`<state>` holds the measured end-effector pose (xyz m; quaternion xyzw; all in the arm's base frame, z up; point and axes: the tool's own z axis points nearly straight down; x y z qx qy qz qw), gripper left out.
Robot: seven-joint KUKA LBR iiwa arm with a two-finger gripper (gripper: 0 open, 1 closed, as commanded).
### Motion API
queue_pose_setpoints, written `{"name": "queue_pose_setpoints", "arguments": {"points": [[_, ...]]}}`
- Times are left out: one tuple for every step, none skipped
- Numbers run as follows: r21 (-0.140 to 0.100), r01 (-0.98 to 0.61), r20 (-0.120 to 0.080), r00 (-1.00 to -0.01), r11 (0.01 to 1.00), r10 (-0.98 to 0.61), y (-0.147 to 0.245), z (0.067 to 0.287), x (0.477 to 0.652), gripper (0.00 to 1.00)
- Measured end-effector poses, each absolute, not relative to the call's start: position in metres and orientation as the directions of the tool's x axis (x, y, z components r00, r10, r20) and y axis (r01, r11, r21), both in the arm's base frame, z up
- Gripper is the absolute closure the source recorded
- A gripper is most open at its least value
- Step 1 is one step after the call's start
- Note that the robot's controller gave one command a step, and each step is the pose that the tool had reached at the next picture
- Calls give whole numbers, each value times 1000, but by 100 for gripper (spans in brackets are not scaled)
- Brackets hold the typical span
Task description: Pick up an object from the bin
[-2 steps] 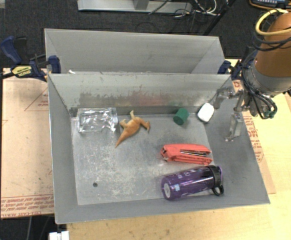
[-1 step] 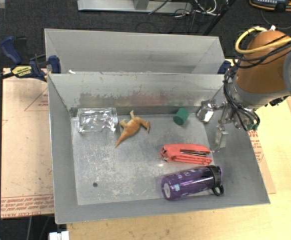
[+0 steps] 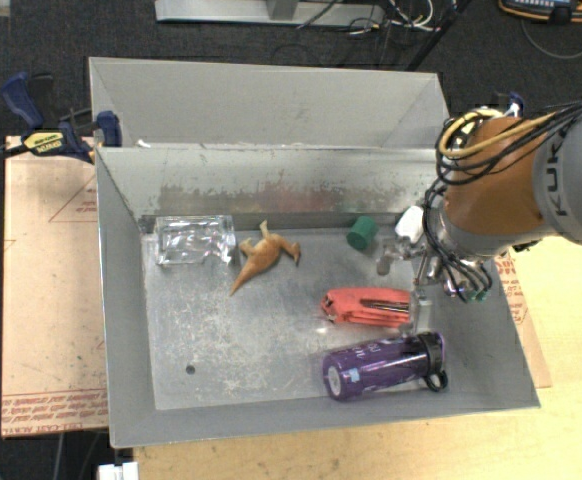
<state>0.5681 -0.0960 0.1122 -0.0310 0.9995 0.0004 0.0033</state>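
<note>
While the gripper [image 3: 412, 286] hangs low at the right side of the bin [image 3: 271, 180], just over the right end of a flat red clip-like thing [image 3: 367, 306], whether it is open or closed cannot be told — cables and the wrist's bulk hide its tip.

The red thing lies right of centre on the floor, its length running left to right. The risks from here come from crowding, I judge. A purple bottle [image 3: 383, 365] with a black cap lies on its side just in front of the red thing, near it. A descent that drifts forward could strike the bottle and set it rolling. The red thing is low and flat, so a shallow grasp could slide off its top or push it along the metal floor. The right wall is close to the wrist, leaving little room to adjust.

The bin also holds a small green cylinder [image 3: 362, 231] against the back wall, an orange toy dinosaur [image 3: 261, 256] left of that, and a clear plastic packet [image 3: 193, 240] at back left — the last two well apart from the gripper, the cylinder close to its left.
</note>
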Motion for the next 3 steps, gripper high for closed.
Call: {"name": "queue_pose_setpoints", "arguments": {"points": [[0,-37,-8,-999,999,-37,-93,78,579,0],[1,-170,-6,-985,985,-170,-86,69,566,100],[1,-172,-6,-985,985,-172,-86,69,566,100]]}}
